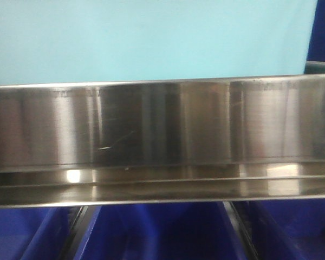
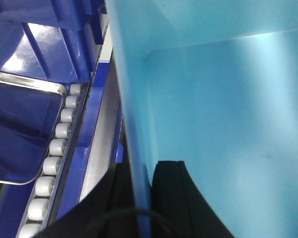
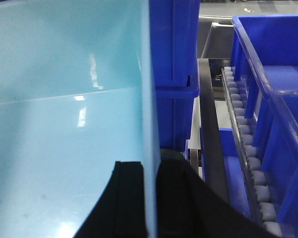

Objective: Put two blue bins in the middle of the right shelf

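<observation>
At the far left a steel tray [image 2: 30, 81] lies beside a track of white rollers [image 2: 57, 146], with dark bins [image 2: 54, 44] behind it. These are only neighbours, outside our grasp.

Just right of them the left gripper [image 2: 143, 171] straddles the left wall of the light-blue bin [image 2: 228, 124]. Its black fingers [image 2: 174, 198] stand one outside and one inside the wall, pressed against it, so the thin plastic is pinched between them. We judge that this hold was chosen because the bin is too wide for one arm. With each arm taking a wall, the load can be carried level.

In the middle, the front view shows the bin's pale wall filling everything above the rail [image 1: 162, 124]. That mirror-like rail is the front edge of the place where the bin belongs. The bin is therefore at that level, above or behind the rail. We cannot tell whether its floor is set down or hangs from our two grips. More dark bins show below the rail.

On the right, the right gripper [image 3: 150, 166] mirrors the left. Its fingers [image 3: 126, 198] are closed on the bin's right wall, one on each side. Beyond it are stacked dark bins and another line of rollers. They are close to the held wall, and we cannot tell whether they touch it. For that reason we think any further move should go straight in, without swinging sideways.
</observation>
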Controlling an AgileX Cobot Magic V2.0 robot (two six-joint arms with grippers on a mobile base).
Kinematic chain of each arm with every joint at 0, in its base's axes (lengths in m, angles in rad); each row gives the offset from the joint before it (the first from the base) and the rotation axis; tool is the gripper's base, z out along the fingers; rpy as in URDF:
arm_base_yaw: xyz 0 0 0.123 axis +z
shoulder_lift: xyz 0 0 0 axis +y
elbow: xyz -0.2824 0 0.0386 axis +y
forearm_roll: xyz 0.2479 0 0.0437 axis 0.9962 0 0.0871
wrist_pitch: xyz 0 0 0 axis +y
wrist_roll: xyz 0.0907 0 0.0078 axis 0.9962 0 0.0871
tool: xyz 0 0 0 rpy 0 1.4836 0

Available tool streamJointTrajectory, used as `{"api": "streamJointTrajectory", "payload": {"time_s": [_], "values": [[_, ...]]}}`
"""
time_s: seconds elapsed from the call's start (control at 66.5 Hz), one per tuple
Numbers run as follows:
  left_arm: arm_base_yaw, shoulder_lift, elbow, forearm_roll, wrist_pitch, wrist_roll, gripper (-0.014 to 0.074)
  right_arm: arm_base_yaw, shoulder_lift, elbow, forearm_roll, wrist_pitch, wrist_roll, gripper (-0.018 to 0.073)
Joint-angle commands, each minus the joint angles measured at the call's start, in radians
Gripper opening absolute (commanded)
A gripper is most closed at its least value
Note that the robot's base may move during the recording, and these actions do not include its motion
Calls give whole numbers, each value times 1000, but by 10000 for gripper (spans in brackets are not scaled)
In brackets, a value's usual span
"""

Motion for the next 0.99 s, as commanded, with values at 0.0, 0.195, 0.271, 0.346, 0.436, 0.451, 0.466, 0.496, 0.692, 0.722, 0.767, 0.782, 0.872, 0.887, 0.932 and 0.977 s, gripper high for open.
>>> {"api": "streamJointTrajectory", "payload": {"time_s": [0.0, 0.195, 0.271, 0.346, 0.436, 0.451, 0.466, 0.496, 0.692, 0.722, 0.767, 0.782, 0.872, 0.887, 0.932, 0.977], "values": [[-12, 1, -6, -29, -50, 12, -111, 15, -10, -8, 32, -94, 2, -162], [-12, 1, -6, -29, -50, 12, -111, 15, -10, -8, 32, -94, 2, -162], [-12, 1, -6, -29, -50, 12, -111, 15, -10, -8, 32, -94, 2, -162], [-12, 1, -6, -29, -50, 12, -111, 15, -10, -8, 32, -94, 2, -162], [-12, 1, -6, -29, -50, 12, -111, 15, -10, -8, 32, -94, 2, -162], [-12, 1, -6, -29, -50, 12, -111, 15, -10, -8, 32, -94, 2, -162], [-12, 1, -6, -29, -50, 12, -111, 15, -10, -8, 32, -94, 2, -162], [-12, 1, -6, -29, -50, 12, -111, 15, -10, -8, 32, -94, 2, -162], [-12, 1, -6, -29, -50, 12, -111, 15, -10, -8, 32, -94, 2, -162], [-12, 1, -6, -29, -50, 12, -111, 15, -10, -8, 32, -94, 2, -162], [-12, 1, -6, -29, -50, 12, -111, 15, -10, -8, 32, -94, 2, -162], [-12, 1, -6, -29, -50, 12, -111, 15, -10, -8, 32, -94, 2, -162], [-12, 1, -6, -29, -50, 12, -111, 15, -10, -8, 32, -94, 2, -162], [-12, 1, -6, -29, -50, 12, -111, 15, -10, -8, 32, -94, 2, -162], [-12, 1, -6, -29, -50, 12, -111, 15, -10, -8, 32, -94, 2, -162], [-12, 1, -6, -29, -50, 12, -111, 15, -10, -8, 32, -94, 2, -162]]}}
